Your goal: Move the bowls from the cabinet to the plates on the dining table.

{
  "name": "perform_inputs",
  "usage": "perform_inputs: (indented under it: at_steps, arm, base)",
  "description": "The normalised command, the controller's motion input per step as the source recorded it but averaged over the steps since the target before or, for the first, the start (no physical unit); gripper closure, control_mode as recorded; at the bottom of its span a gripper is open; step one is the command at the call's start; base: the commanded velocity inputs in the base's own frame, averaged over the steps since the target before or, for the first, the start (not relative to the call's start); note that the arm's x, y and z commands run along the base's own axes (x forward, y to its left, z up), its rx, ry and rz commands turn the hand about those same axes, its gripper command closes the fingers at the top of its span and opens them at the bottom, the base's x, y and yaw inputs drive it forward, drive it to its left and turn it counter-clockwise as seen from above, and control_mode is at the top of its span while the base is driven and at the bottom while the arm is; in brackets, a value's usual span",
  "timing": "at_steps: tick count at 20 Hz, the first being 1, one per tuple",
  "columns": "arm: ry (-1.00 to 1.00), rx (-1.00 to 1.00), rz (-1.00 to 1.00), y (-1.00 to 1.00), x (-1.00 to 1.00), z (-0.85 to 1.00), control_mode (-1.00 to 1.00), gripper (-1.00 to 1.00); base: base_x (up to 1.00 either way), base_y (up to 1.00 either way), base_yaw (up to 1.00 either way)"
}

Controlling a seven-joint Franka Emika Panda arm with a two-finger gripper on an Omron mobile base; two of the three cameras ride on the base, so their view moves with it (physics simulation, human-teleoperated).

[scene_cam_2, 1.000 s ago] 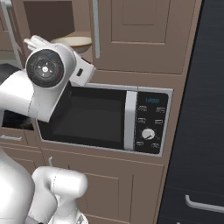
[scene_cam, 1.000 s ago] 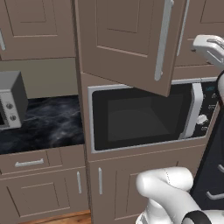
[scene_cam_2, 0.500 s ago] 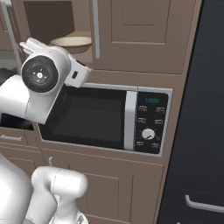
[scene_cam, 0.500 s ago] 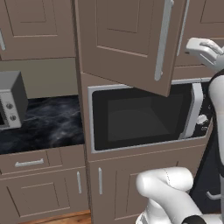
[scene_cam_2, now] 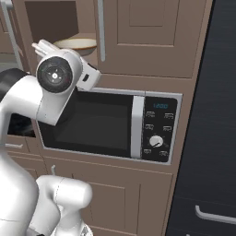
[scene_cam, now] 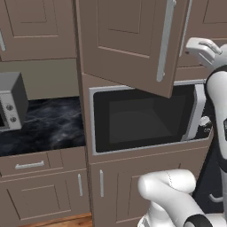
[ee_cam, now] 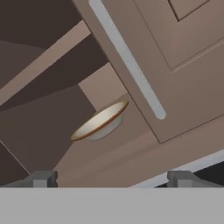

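The arm's white wrist now sits beside the cream bowl [scene_cam_2: 76, 44]. Left base view: one open cabinet [scene_cam: 133, 42] door, panelled brown wood with a long grey bar – bowl hidden. Right base view: one bowl on the shelf, at 11 o'clock from the microwave [scene_cam_2: 113, 124]. Hand view: gripper [ee_cam: 111, 178] fingers wide, empty – shallow tan-rimmed bowl near the centre.
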Motion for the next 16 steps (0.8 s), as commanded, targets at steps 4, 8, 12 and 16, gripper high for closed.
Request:
perform_inputs:
  at_steps: [4,8,12,16]
  arm:
    - [0.01,0.01,0.00,0.09,0.14,-0.11,-1.00,-1.00]
    - [0.02,0.01,0.00,0.08,0.16,-0.08,-1.00,-1.00]
    - [0.02,0.00,0.00,0.12,0.23,-0.08,-1.00,-1.00]
    - [0.02,0.00,0.00,0.17,0.18,-0.06,-1.00,-1.00]
  base:
    - [0.00,0.00,0.00]
    - [0.00,0.00,0.00]
    - [0.00,0.00,0.00]
    - [0.00,0.00,0.00]
